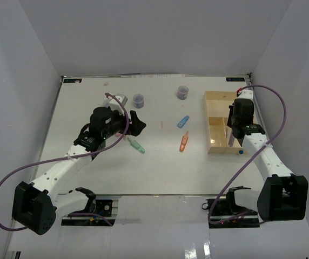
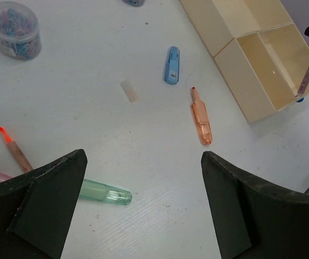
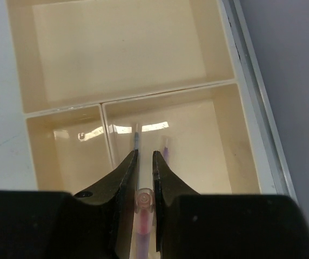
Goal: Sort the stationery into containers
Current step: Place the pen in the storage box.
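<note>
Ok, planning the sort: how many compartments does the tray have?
3. In the right wrist view: a long section at the top, a small left compartment and a larger right compartment below. None seems hidden.

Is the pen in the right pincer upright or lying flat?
Upright: the right pincer grips the pink pen, tip pointing down over the tray.

Wht table (image 1: 160, 167), grey walls (image 1: 154, 32)
</note>
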